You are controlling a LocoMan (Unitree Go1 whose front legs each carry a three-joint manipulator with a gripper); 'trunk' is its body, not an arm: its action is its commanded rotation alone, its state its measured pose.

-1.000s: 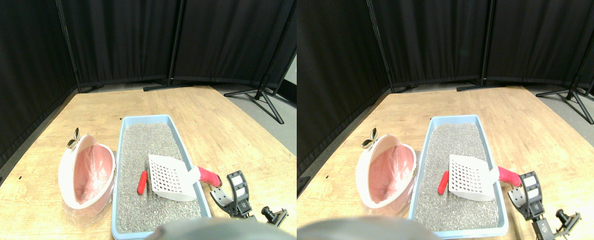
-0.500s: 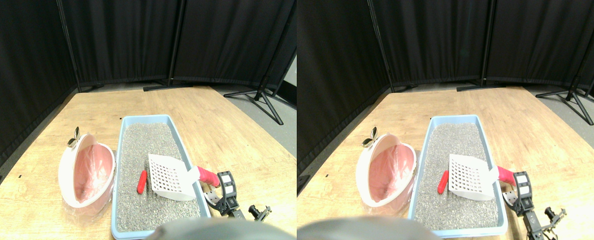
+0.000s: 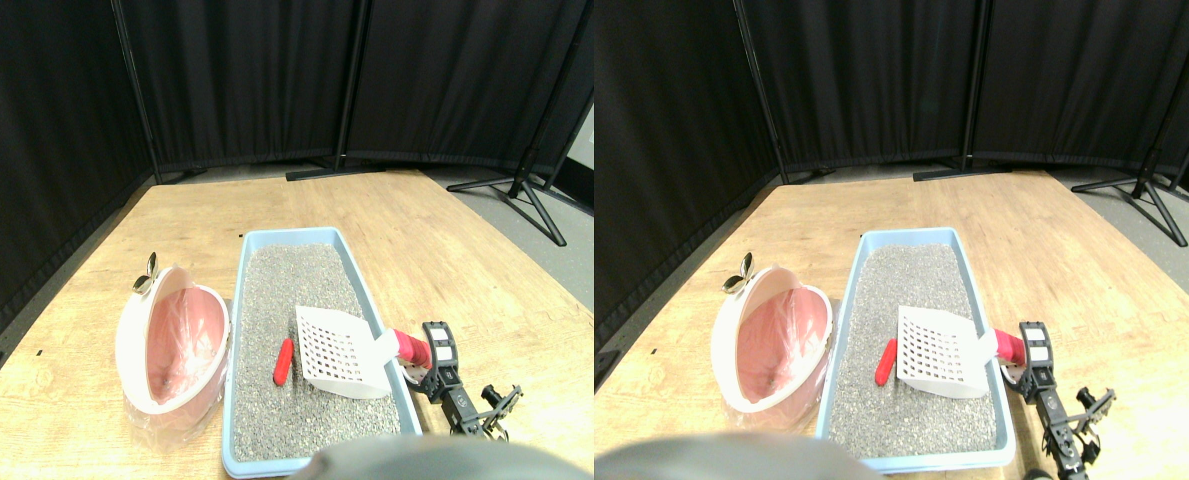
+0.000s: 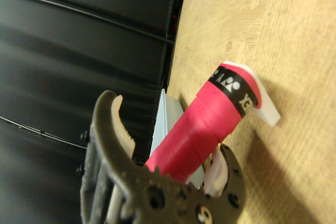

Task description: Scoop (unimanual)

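None of the scooping is done: the right gripper (image 3: 432, 357) has its jaws spread around the scoop's red handle (image 3: 413, 349) but not clamped, the scoop (image 3: 334, 352) rests on litter in the blue tray (image 3: 243, 300), and the red piece (image 3: 282, 362) lies unlifted beside the scoop.

The scoop's red-wrapped handle (image 3: 413, 348) is partly hidden at its 4 o'clock end by the right gripper (image 3: 432, 352); in the wrist view the handle (image 4: 197, 129) passes behind the dark jaw frame, and whether the jaws clamp it cannot be told. The litter tray (image 3: 254, 466) has its 6 o'clock rim partly covered at the picture's lower edge. The manipulator's arm is cut off toward 5 o'clock
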